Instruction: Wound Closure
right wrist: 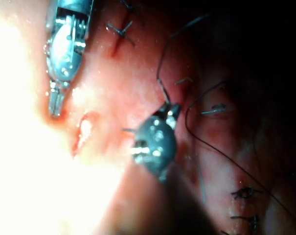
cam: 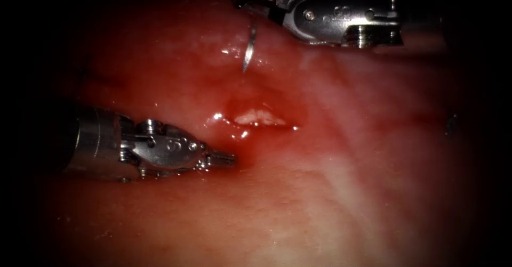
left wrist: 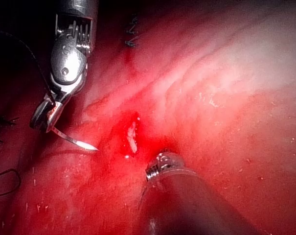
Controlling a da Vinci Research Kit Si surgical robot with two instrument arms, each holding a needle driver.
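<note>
Needle [cam: 249, 51], a slim curved steel one, hangs clear of the tissue, its sharp point aimed down at the surface above the cut and not in the flesh. Taking the short open cut [cam: 260, 119] with its pale glistening lips as the landmark, nearest the endoscope is the left arm's steel needle driver [cam: 228, 159], lying just below and to the cut's left, its tip close to the wet surface; its jaws look pressed together and grasp nothing. Beyond the cut, the right arm's steel needle driver [cam: 255, 7] is clamped on the needle near its blunt tail end, so most of the curve is free below the jaws. In the left wrist view the same needle [left wrist: 74, 139] points toward the cut [left wrist: 132, 137] with a gap between them.

By the look of it, the stitch is at the positioning stage, with no bite taken. A bite here would call for the point to meet the edge squarely, and the long free curve may swing.

The pink, wet pork tissue [cam: 346, 192] is slick with red fluid [cam: 266, 139] pooled around the cut, so edges may slip. Farther off, dark thread [right wrist: 221, 152] trails over the surface past finished dark stitches [right wrist: 119, 30], crowding that side
</note>
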